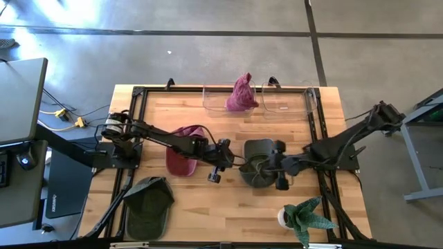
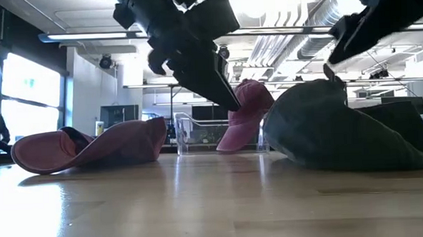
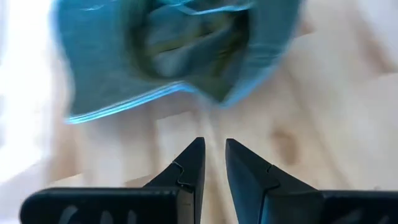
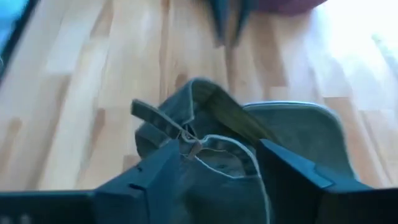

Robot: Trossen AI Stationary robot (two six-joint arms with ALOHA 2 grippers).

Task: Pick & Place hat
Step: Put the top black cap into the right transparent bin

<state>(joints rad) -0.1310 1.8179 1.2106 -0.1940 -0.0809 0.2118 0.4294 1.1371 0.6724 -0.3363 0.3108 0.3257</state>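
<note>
Dark green hat [image 1: 257, 162], pink cap [image 1: 181, 159], pale wood table [image 1: 228, 207].

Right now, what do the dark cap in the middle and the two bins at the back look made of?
Dark cap: soft woven cloth, matte, folds and visible stitching. Two bins: clear hard plastic, probably; the wood shows through their glossy walls.

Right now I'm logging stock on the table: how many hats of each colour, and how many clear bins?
Pink hats: 2
Green hats: 2
Clear bins: 2
Total: 6
</note>
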